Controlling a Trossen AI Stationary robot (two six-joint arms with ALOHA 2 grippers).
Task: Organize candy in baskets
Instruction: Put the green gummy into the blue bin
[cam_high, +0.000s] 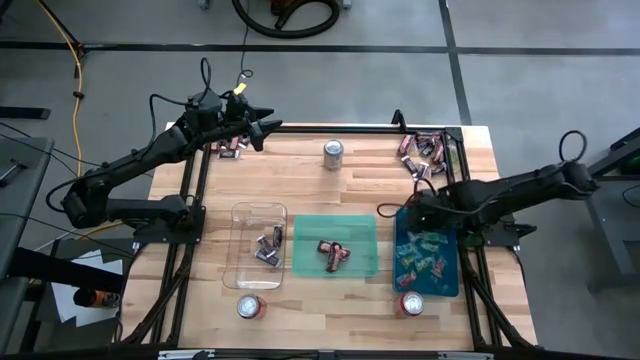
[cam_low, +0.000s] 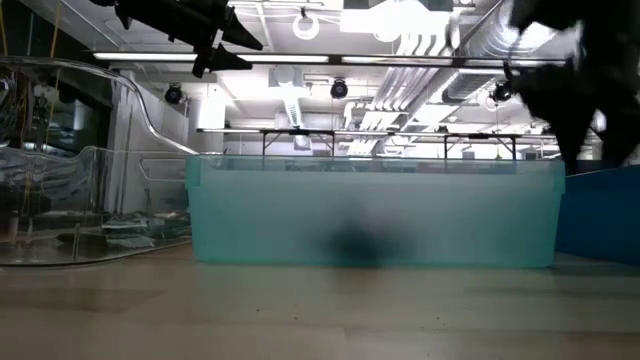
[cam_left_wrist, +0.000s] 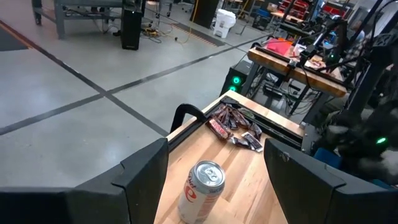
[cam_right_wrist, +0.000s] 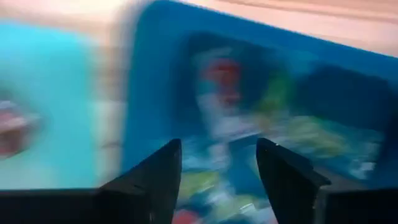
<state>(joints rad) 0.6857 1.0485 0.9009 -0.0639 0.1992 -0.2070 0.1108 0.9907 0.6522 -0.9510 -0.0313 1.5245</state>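
Note:
My left gripper hangs open in the air over the table's far-left corner, beside a small pile of dark-wrapped candy. My right gripper is open over the far end of the teal-blue basket, which holds green and pink candy. The green basket holds a few maroon candies. Dark candies lie in the clear basket. Another candy pile lies at the far-right corner.
Three drink cans stand on the table: one at the far middle, one at the near left, one near the blue basket's near end. A black metal frame runs along the table's left, far and right sides.

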